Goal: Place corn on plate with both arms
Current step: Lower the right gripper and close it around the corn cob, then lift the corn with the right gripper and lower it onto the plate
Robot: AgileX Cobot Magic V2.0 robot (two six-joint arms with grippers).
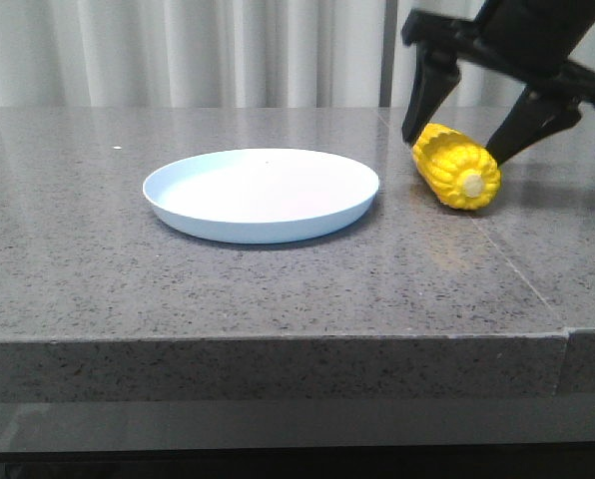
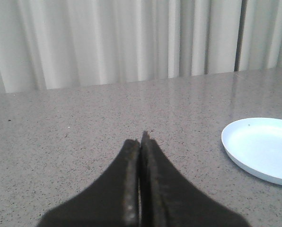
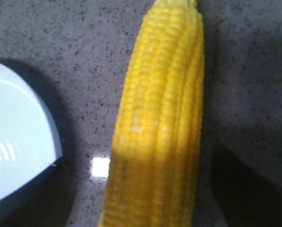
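The corn (image 1: 457,166) is seen lying on the table (image 1: 278,289), just right of the plate (image 1: 262,195). The right gripper (image 1: 462,130) is held spread around it, one finger on each side. The left gripper (image 2: 140,156) is pressed together and holds nothing.

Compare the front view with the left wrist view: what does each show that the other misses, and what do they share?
Only the front view shows the corn lying on the table right of the plate, with the right gripper open astride it, one prong on each side. Only the left wrist view shows the left gripper, its jaws pressed shut and empty above bare table. Both show the empty plate, the grey stone table and the pale curtain behind.
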